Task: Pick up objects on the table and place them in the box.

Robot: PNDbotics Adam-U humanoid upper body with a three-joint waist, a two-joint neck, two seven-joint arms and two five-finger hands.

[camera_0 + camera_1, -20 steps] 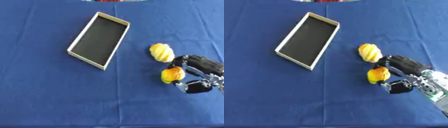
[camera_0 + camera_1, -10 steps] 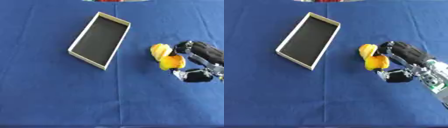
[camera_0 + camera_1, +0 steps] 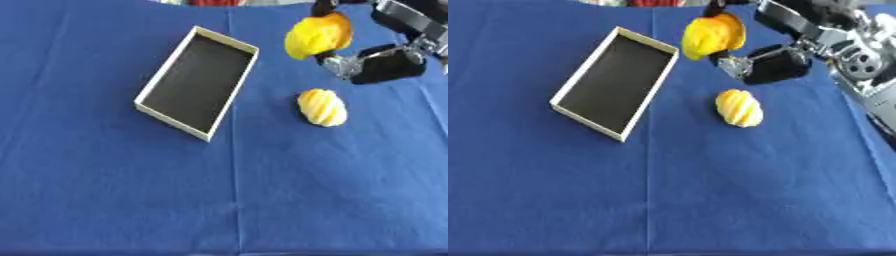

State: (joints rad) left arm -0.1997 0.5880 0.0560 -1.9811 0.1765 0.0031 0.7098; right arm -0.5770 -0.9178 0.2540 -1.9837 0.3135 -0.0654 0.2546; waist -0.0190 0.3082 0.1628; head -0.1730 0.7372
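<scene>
Open white-rimmed box (image 3: 197, 82) lies askew on blue tabletop (image 3: 114, 190). Ridged yellow object (image 3: 322, 107) rests on cloth right of box. Above it, right robot hand (image 3: 776, 50) pinching yellow-orange object (image 3: 318, 35), raised clear of tabletop.

one box (image 3: 197, 82), two yellow objects (image 3: 321, 106), seemingly bread, one hand (image 3: 773, 64)

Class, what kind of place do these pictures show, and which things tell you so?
Probably a robot test bench: a table under a plain blue cloth, one empty box, two yellow objects, one lying and one held by the robot's right hand.
</scene>
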